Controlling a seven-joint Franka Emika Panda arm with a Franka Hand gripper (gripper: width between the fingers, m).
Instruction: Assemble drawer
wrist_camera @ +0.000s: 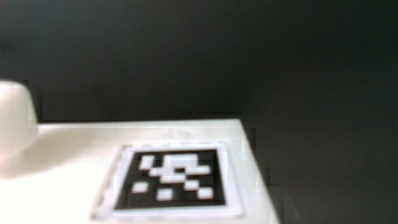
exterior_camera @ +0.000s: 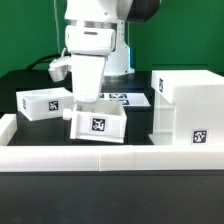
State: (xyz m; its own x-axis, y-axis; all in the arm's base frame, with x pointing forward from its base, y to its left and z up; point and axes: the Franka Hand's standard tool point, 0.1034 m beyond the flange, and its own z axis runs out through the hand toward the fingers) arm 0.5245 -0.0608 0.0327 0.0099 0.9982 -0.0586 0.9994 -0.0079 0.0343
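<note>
So here's the scene from where I'm standing. The gripper (exterior_camera: 84,103) is down on the middle tray (exterior_camera: 98,124), which sits tilted near the front edge of the counter (exterior_camera: 140,118), just behind the low wall strip (exterior_camera: 110,155). My guess is that it's working on picking this tray up, or nudging it square, so it can go into the case (exterior_camera: 190,105). The case stands upright by the counter edge on the exterior view's right, well apart from the tray. That probably keeps it parked out of the arm's way until a tray is ready to go in.

The second tray (exterior_camera: 40,103) waits by the edge on the exterior view's left, untouched. The marker board (exterior_camera: 128,98) lies flat further back, behind the arm.

Are the fingers clamped on the tray or just resting against it? They're clamped on it.

The wrist view alone doesn't settle it. It shows the tray face (wrist_camera: 71,150) close up, with its tag (wrist_camera: 173,178) and dark counter beyond. There's also a blurry white blob (wrist_camera: 15,130) at one side that I can't identify. It does show the camera sits right over the tray. Only the exterior view gives you the whole layout and the tray's tilt.
</note>
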